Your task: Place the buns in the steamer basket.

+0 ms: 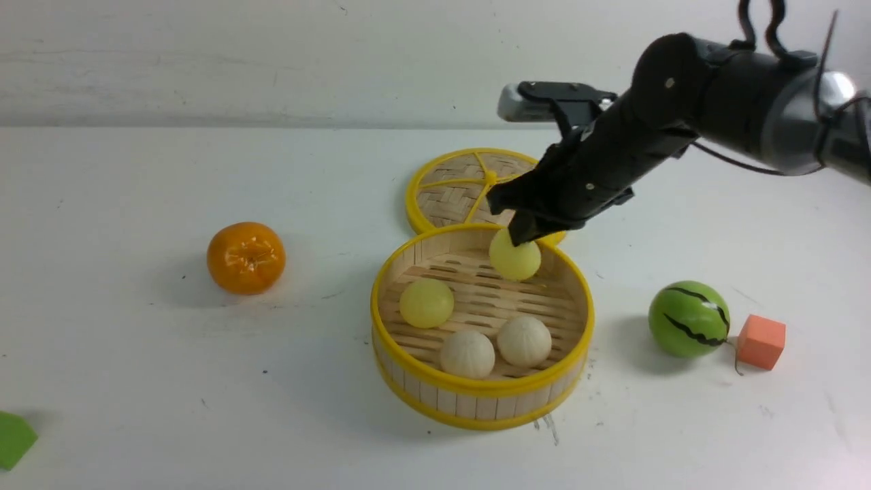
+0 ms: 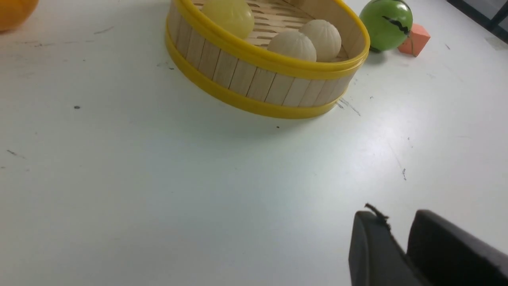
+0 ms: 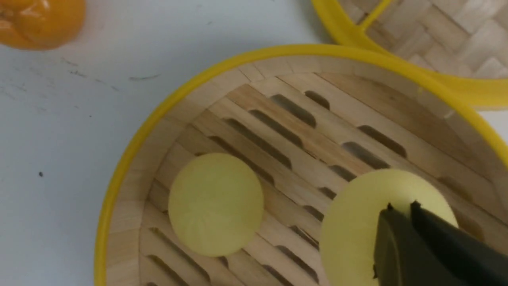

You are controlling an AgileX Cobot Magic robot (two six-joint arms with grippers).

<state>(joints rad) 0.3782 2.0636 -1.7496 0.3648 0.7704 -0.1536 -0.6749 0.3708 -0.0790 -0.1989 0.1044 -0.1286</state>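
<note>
Lying at the far left of the white worktop [image 1: 136,381] is a green block [image 1: 13,439], cut off by the edge of the front view. Further right and farther back sits a glossy orange [image 1: 245,257], alone and well apart from the rest.

The left pincer [image 2: 399,222] does not appear in the front view. Its own camera shows only two dark fingertips close side by side above bare worktop, with nothing between them. They are slightly parted.

In the middle stands the steamer basket [image 1: 476,407], upright on the worktop. A yellow bun [image 1: 426,303] rests on its slatted floor at the left side. Near the front wall lie the front white bun [image 1: 467,354] and, just beside it to the right, the right white bun [image 1: 524,340]. The second yellow bun [image 1: 515,258] is within the rim at the back, close to the far wall.

Directly over this bun is the right pincer [image 1: 524,235], slanting down from the upper right. Its fingers are clenched together on the top of the bun, holding it.

Behind the basket, just beside its rim, lies the flat woven lid [image 1: 449,197]. To the right of the basket sits a green striped ball [image 1: 688,318], with a small orange-red cube [image 1: 761,341] just beside it.
</note>
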